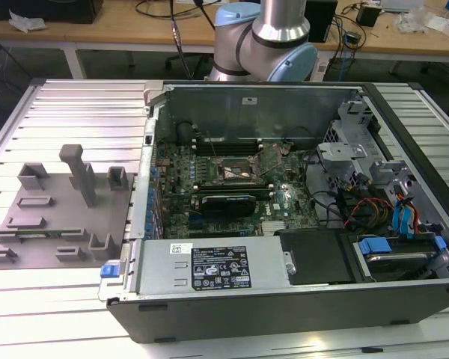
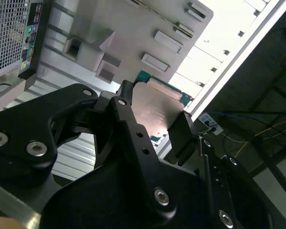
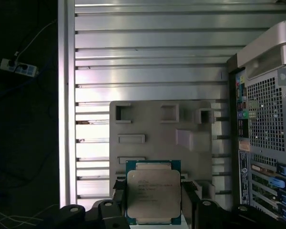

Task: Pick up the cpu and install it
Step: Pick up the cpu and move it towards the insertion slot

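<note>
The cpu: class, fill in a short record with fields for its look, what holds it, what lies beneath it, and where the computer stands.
Item: flat square cpu with a silvery metal lid and a thin green rim
Held by: black gripper, one finger on each of two opposite edges
Beneath: grey plastic fixture plate with upright blocks, apart from the chip
Support: ribbed silver metal table
Beside the plate: open black computer case
Socket: black square socket frame on the motherboard
</note>
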You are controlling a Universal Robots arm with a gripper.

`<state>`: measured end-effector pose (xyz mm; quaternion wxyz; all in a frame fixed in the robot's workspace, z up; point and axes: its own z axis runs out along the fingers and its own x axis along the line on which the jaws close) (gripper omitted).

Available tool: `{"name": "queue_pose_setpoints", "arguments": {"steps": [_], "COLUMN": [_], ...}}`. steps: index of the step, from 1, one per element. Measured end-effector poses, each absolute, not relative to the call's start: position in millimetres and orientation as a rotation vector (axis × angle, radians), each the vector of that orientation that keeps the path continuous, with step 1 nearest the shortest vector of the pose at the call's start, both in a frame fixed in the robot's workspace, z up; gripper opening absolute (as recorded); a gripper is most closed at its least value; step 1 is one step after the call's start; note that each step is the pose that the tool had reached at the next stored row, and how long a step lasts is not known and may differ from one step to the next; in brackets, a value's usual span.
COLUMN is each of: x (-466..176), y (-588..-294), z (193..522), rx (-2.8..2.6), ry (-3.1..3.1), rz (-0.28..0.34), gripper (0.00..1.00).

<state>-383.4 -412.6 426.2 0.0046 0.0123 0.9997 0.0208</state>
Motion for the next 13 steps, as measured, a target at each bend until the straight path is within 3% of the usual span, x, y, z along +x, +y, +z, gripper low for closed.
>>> {"name": "queue_pose_setpoints", "arguments": {"steps": [13], "x": [-352.2], "y": [-414.0], "z": [426.2], "rx": [0.039], "ry": [3.132], "rz": [0.065], "gripper": [0.54]}}
